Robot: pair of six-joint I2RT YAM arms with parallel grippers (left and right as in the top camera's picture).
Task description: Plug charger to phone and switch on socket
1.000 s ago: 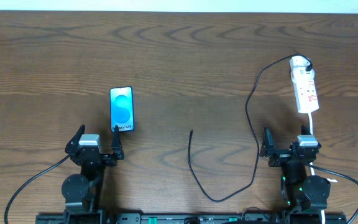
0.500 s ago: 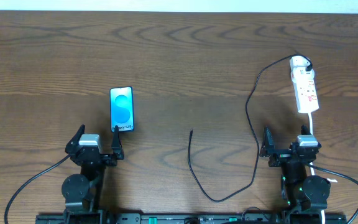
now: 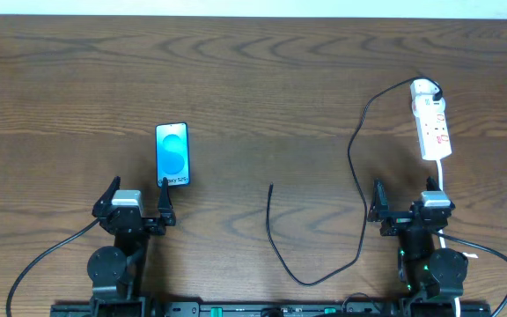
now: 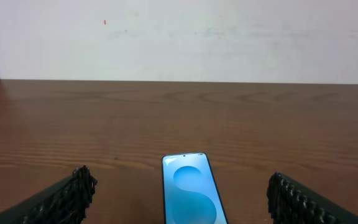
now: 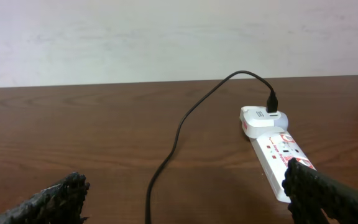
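Note:
The phone [image 3: 172,155] lies flat on the table with its blue-and-white screen up, just beyond my left gripper [image 3: 136,203]; it also shows in the left wrist view [image 4: 190,193] between the open fingers [image 4: 179,198]. The white socket strip [image 3: 431,124] lies at the far right, beyond my right gripper [image 3: 405,203], and shows in the right wrist view [image 5: 273,149]. The black charger cable [image 3: 356,176] runs from the strip's far end, loops toward the front, and ends in a free tip [image 3: 271,186] mid-table. My right gripper [image 5: 188,198] is open and empty, with the cable [image 5: 169,158] lying on the table to its left.
The strip's white cord [image 3: 443,176] runs back toward the right arm base. A pale wall [image 4: 179,37] stands behind the table's far edge. Arm cables trail off the front edge at both sides.

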